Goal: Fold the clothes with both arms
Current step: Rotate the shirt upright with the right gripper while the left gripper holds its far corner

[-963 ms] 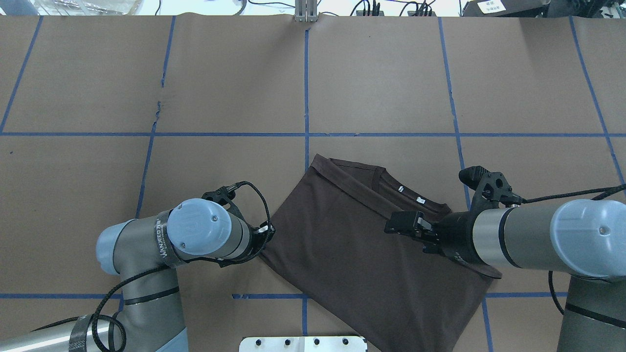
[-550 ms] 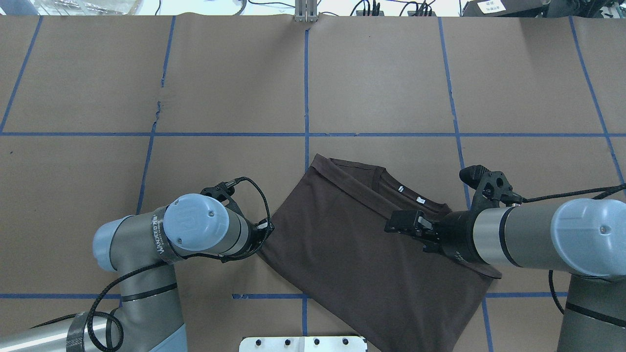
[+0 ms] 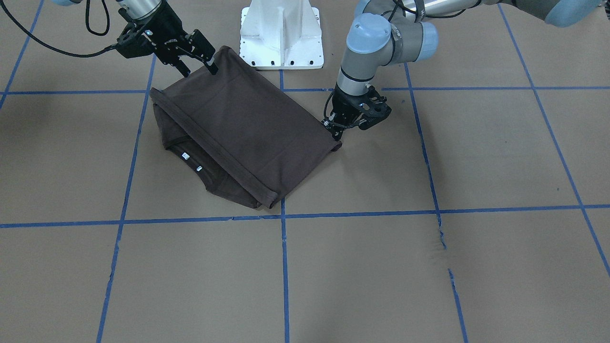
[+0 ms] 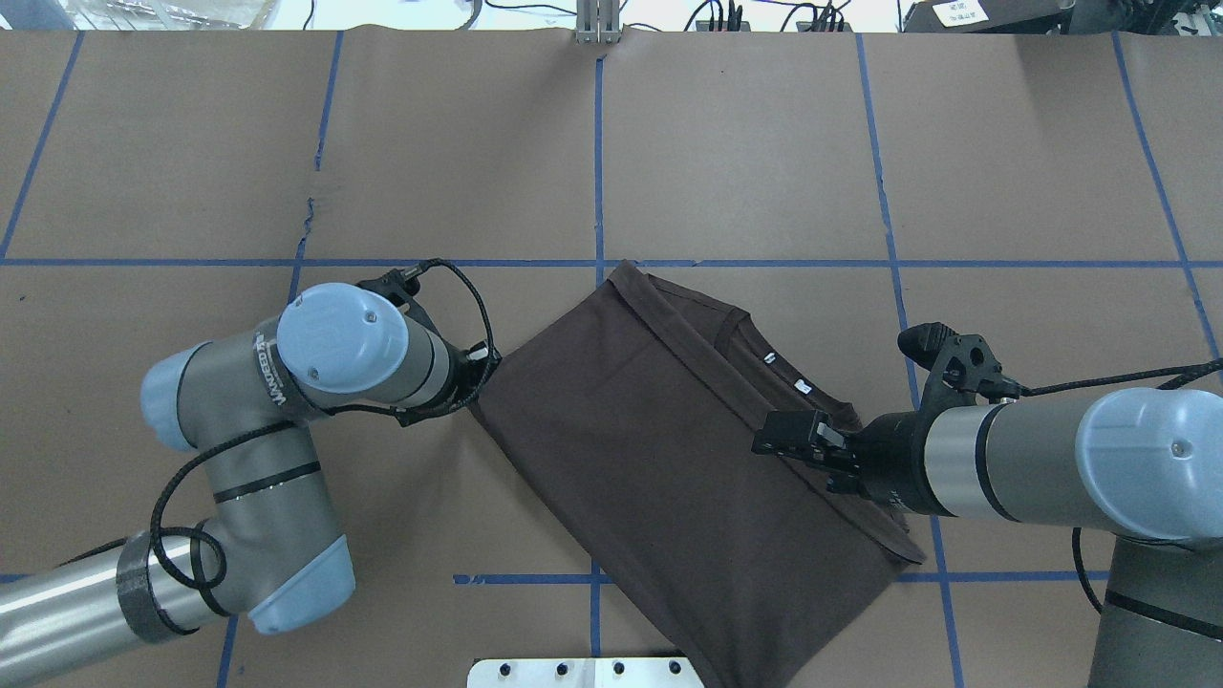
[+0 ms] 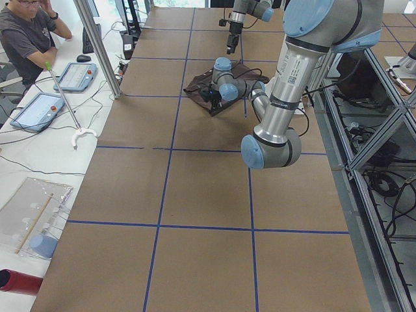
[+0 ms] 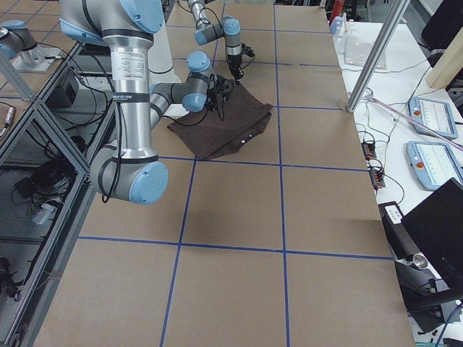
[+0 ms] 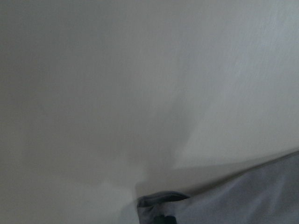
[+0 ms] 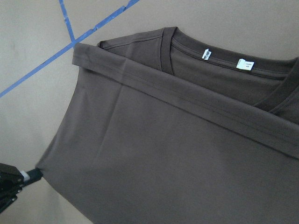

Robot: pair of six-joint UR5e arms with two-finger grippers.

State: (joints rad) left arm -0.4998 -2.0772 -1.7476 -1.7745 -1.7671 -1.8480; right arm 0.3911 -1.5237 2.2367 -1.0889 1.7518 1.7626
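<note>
The strap [image 4: 272, 368] on my left arm [image 4: 239, 449] reads roughly WANJEED. The print on the 2 white tags [image 8: 205, 54] is too small to read. My left gripper [image 3: 335, 132] is clamped on a corner of the T-shirt [image 4: 669, 449]. My right gripper [image 3: 199, 71] hangs with its fingers apart over the shirt, which lies folded on the table [image 4: 764, 143].

T-shirt [image 4: 650, 430] on table [image 4: 764, 143] | left pincer [image 3: 335, 129] at corner | right pincer [image 4: 764, 441] above
</note>
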